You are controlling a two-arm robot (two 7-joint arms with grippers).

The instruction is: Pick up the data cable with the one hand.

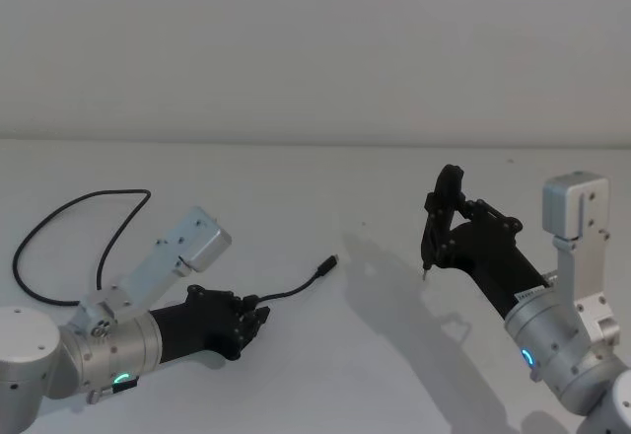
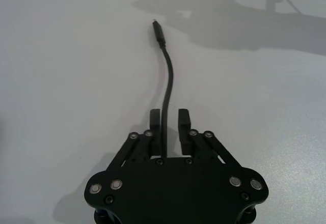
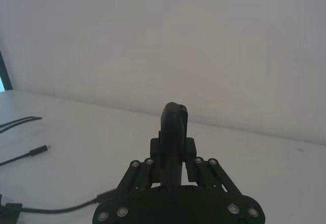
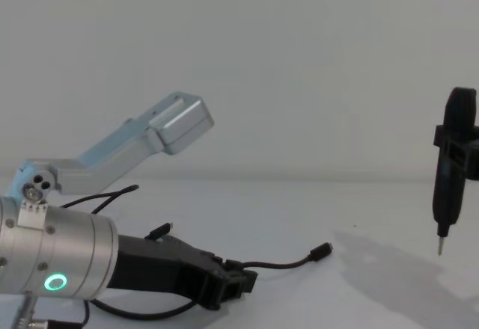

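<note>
The data cable is a thin black cord on the white table. One plug end lies out ahead of my left gripper, and the rest loops away at the far left. That gripper sits low on the table, open, with one finger on each side of the cord and a gap wider than the cord. Its silver wrist carries a green ring. At the right, my right gripper is raised off the table and shut on an upright black pointed tool.
The white table runs back to a plain wall. A dark shadow lies on it under the right arm. A silver link of the left arm angles up over the cable's loop. Another black wire trails near the left gripper's base.
</note>
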